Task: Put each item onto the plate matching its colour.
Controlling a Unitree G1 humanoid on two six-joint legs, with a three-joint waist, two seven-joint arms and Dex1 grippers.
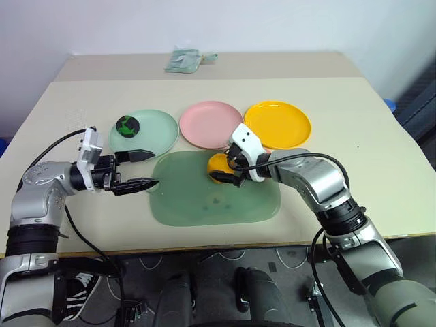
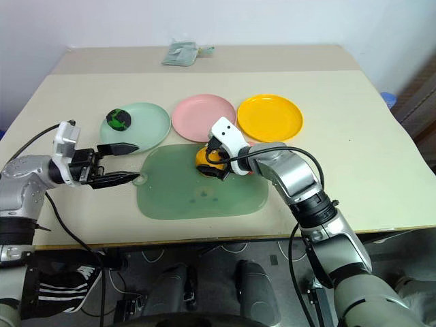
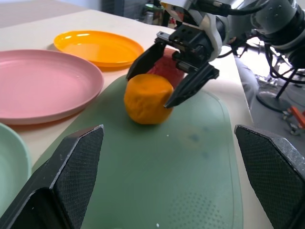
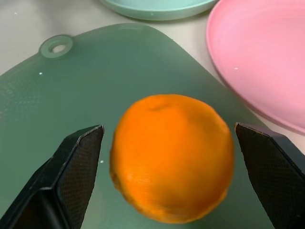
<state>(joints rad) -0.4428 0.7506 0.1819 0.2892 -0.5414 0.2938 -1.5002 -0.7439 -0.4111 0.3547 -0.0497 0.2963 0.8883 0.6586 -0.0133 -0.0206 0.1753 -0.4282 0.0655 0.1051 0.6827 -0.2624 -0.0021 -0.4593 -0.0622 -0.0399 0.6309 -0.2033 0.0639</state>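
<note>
1. No readable text, label, brand, number or sign on the tabletop; none on the three plates, the fruits or the green mat.
2. None legible on either arm's casing.

Desk: beige. Mat: translucent green. Plates: one mint green, one pink, one yellow. Ball: dark green with black patches. Orange: uniform orange. Apple: red-pink. Left hand and right hand: black fingers; the finger pads carry a fine cross-hatched texture.
</note>
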